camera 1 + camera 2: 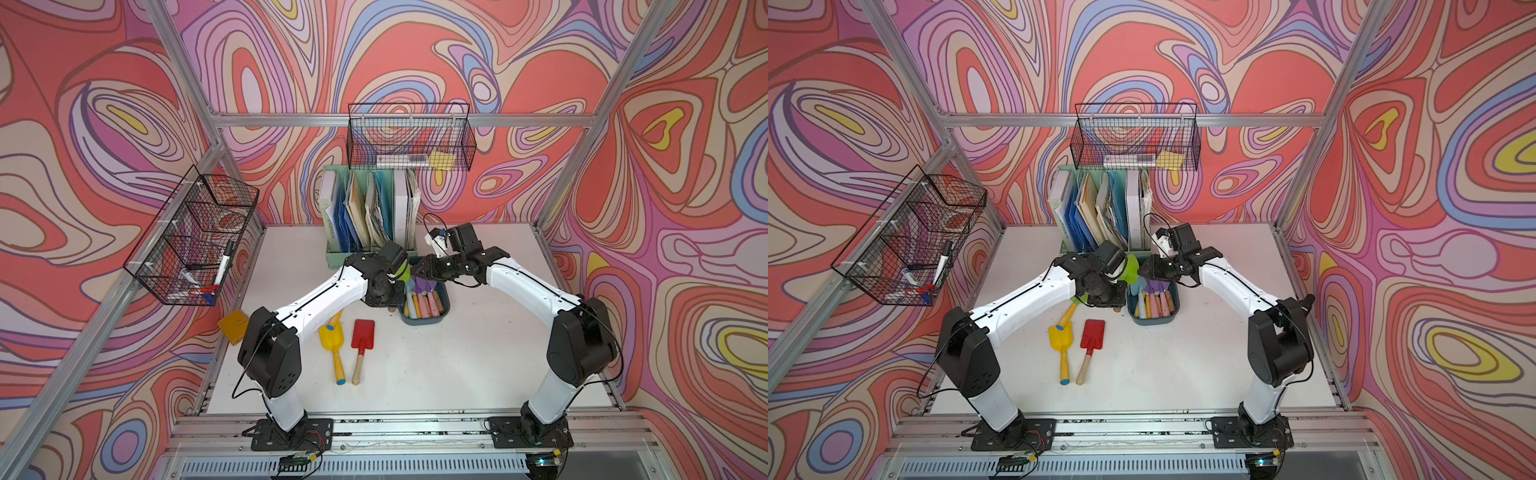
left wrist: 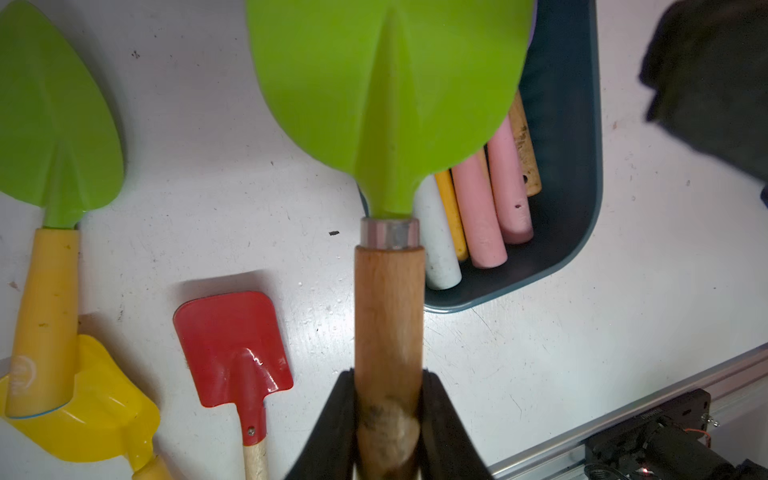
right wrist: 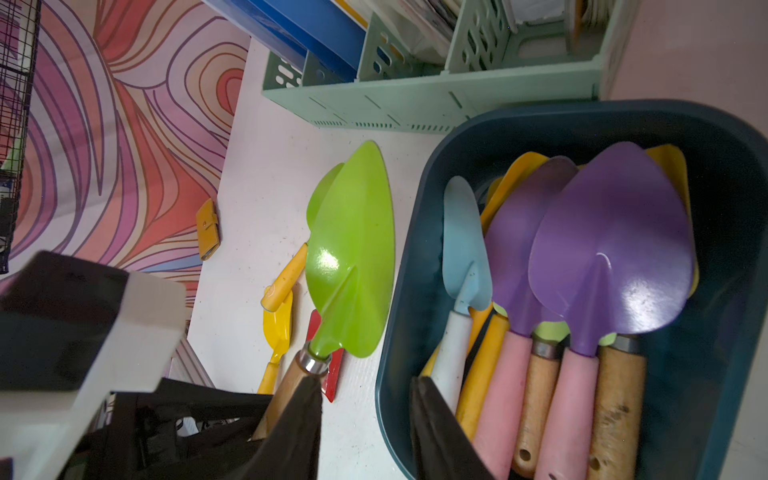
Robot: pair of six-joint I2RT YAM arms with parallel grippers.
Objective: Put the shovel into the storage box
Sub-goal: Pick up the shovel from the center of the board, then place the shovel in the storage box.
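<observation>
Left gripper [image 2: 388,399] fingers [image 2: 336,424] clamp the green shovel [image 2: 386,83] by its wooden handle; its blade hangs over the box [image 2: 577,174] rim, not yet inside; right gripper [image 3: 365,386] fingers [image 3: 440,432] stand apart, empty, at the box's edge; purple shovels [image 3: 611,249] fill the box; red shovel [image 2: 232,345] and yellow shovel [image 2: 104,411] lie on the table [image 2: 540,374].

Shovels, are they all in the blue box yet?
Not yet. Done: two purple shovels, a light blue shovel and more already lie in the storage box. In hand: the left fingers pinch a wooden-handled green shovel, its blade right beside the box; the right fingers are spread, empty. Left: a red shovel, a yellow shovel and a yellow-handled green shovel lie on the table.
</observation>
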